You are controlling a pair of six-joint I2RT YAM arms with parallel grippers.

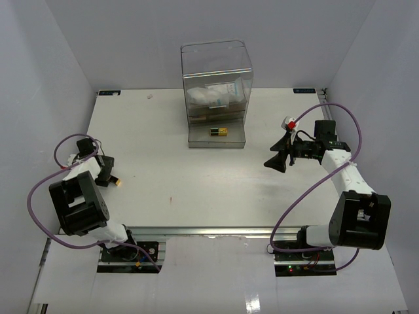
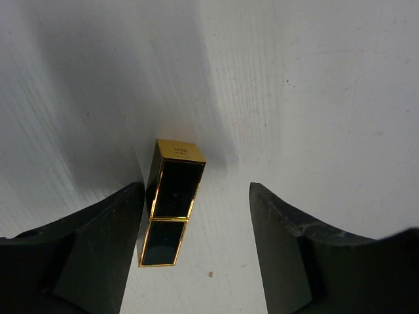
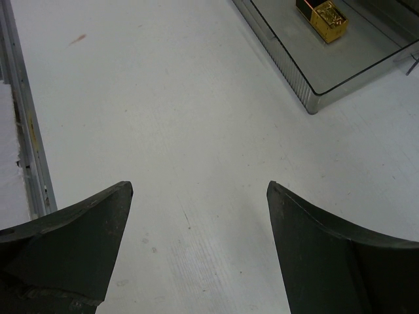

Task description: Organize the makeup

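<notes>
Left gripper [image 2: 195,196] closing; black-gold lipstick [image 2: 171,196] lies between its fingers, toward 9 o'clock. Right gripper [image 3: 200,190] released, drawer box [image 3: 281,55] at 1 o'clock.

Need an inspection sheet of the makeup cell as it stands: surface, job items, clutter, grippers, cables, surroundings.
Surface: white table, small reddish mark near the front edge.
Job's things: black-gold lipstick lying on the table; second lipstick in the pulled-out bottom drawer of the clear box; white packets higher inside.
Clutter: nothing seen.
Grippers: left gripper closing, the table lipstick between its fingers; right gripper open, empty.
Cables: purple cable looped at each arm, apart from the makeup.
Surroundings: white walls on three sides.
</notes>
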